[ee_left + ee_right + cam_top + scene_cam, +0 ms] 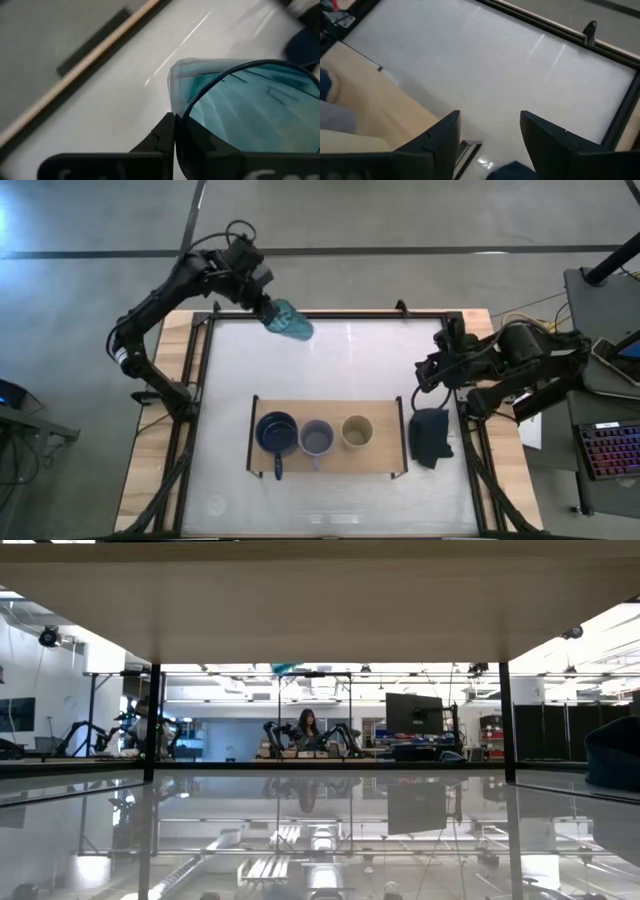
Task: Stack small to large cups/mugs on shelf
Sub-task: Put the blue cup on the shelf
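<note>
My left gripper (268,311) is over the table's far left corner, shut on the translucent teal tumbler (291,323), which is up in the air and tilted. On the light-wood shelf (385,463) near the front, three cups stand upright in a row: the dark navy mug (277,432), the small grey mug (317,438) and the tan cup (357,431). My right gripper (428,376) hovers open over the table's right side, with nothing between its fingers (445,137). My left gripper holds the tumbler at its open rim (186,114). One finger (162,136) is outside the wall and the other (202,147) appears to be inside. The fingers slant down from the far left. The tumbler is clear of the table, its base pointing down toward the table's middle.
A dark folded cloth (430,437) lies on the table just right of the shelf, below my right gripper. Black frame rails (200,370) run along the table's sides. The white tabletop (330,370) between the shelf and the far rail is bare.
</note>
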